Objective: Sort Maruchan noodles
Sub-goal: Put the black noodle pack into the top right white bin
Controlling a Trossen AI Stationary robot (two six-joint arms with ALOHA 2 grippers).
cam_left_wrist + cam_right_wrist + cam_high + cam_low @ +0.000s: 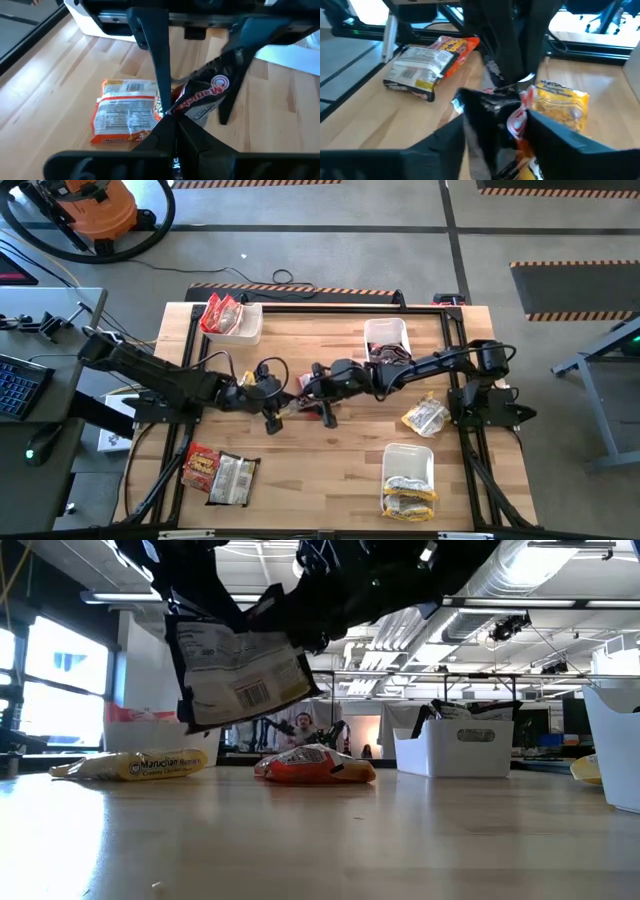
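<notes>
- High view: mid-surface, clenched left end effector [272,420] and parted right end effector [328,412] meet around a dark noodle packet [202,95].
- Risk: packet drops if neither holds firmly.

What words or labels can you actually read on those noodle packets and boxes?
"Maruchan Ramen": on the yellow packet lying on the table, low view; its second word is blurry.
"Maruchan", partly creased: on the dark packet pinched by the left gripper.
Barcode and fine print on the hanging packet: too small to read.
Orange packet: back label blurred.
White bin: no readable text.
</notes>
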